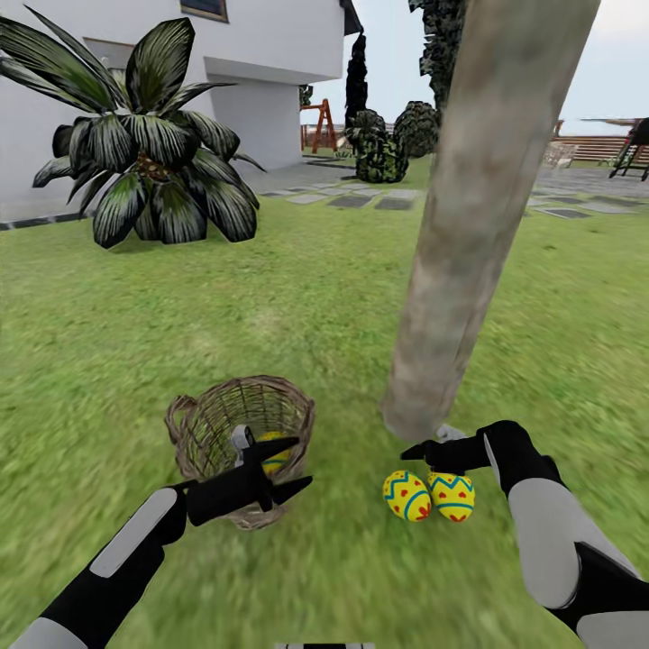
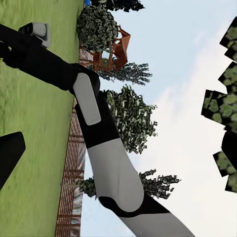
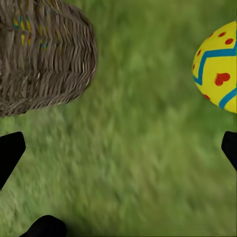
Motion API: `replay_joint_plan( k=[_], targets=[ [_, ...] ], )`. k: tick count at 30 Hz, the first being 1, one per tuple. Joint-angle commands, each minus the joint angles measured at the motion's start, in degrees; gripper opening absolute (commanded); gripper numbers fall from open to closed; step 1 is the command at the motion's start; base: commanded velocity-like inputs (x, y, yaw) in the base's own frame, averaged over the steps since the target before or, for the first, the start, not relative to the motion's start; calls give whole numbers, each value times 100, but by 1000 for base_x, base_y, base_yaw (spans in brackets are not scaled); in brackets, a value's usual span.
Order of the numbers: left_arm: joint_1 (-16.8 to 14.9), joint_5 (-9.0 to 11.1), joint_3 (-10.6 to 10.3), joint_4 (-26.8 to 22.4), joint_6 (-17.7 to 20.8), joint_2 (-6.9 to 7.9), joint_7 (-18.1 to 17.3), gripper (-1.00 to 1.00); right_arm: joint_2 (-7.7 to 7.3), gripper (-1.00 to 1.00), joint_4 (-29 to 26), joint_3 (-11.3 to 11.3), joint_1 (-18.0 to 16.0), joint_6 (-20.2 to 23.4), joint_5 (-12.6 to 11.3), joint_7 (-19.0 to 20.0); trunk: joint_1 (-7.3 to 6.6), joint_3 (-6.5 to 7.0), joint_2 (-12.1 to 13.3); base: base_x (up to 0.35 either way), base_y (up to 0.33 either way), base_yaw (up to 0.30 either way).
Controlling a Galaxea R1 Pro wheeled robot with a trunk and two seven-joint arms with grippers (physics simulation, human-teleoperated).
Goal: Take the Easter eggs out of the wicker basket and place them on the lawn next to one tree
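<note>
The wicker basket [image 1: 225, 431] stands on the lawn [image 1: 297, 297], with one yellow Easter egg [image 1: 276, 453] showing inside near its right wall. My left gripper [image 1: 299, 462] hovers open at the basket's near right rim, holding nothing. Two more Easter eggs [image 1: 406, 496] [image 1: 453, 497] lie side by side on the grass at the foot of the tree [image 1: 451, 270]. My right gripper [image 1: 416, 451] is open just above them, beside the trunk's base. In the right wrist view, an egg [image 3: 219, 74] and the basket [image 3: 42, 54] flank bare grass between the spread fingers [image 3: 10, 153].
A spiky palm-like plant [image 1: 149, 144] grows at the far left before the white house [image 1: 261, 81]. A stepping-stone path [image 1: 361, 198] and dark shrubs [image 1: 388, 144] lie beyond. The left wrist view shows my right arm [image 2: 98, 138], the fence [image 2: 74, 168] and sky.
</note>
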Motion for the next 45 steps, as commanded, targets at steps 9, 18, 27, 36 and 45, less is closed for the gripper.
replay_joint_plan(
  k=[9, 18, 27, 36, 45],
  targets=[
    [-5, -31, -14, 6, -10, 5, -59, 100, 8, 100, -7, -42, -6, 20, 60, 49, -1, -5, -2, -1, 134, 70],
    [-5, -31, -14, 7, -11, 5, -59, 100, 48, 100, -7, -34, -6, 18, 63, 282, -1, -5, -2, 0, 2, 279],
    [-5, -31, -14, 14, -11, 6, -59, 100, 48, 100, -7, -20, -6, 18, 69, 647, -1, -3, -2, 0, 0, 290],
    [-5, -32, -7, 6, -11, 5, -59, 100, 50, 100, -14, -20, -6, 18, 69, 654, -22, 191, 9, 0, 0, 270],
    [-5, -36, -6, 7, -11, 5, -59, 100, 49, 100, -16, -20, -6, 18, 69, 651, -45, 408, 21, 0, 0, 230]
  ],
)
